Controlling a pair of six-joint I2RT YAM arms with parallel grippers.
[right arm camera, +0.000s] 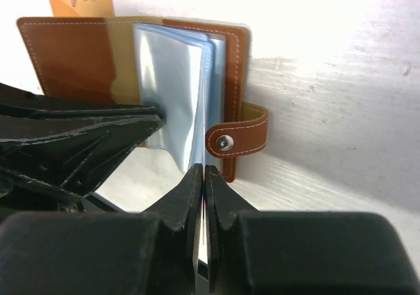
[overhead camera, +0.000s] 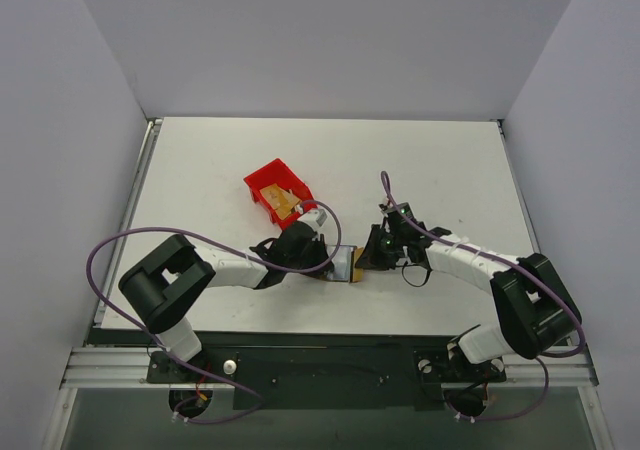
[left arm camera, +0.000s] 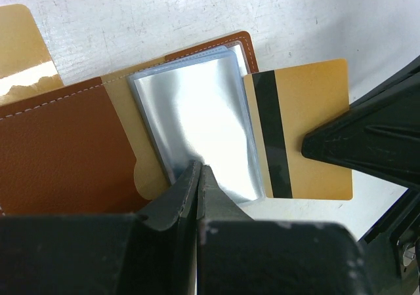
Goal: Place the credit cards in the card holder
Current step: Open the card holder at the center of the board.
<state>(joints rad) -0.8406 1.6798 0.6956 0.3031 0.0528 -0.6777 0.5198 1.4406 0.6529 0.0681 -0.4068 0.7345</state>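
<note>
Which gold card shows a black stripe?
The card pinched by the right gripper, beside the open card holder. The other card, top left in the left wrist view, is gold with a whitish band.

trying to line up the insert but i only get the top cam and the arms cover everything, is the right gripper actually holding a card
Observer: Yes. The right gripper is shut on a striped gold card, seen flat in the left wrist view.
Operator: is it in
Observer: Barely, if at all. Its striped edge meets the clear sleeves of the open card holder, and the rest is outside.
Operator: and the left
Observer: The left gripper is shut on the near edge of those sleeves.
</note>
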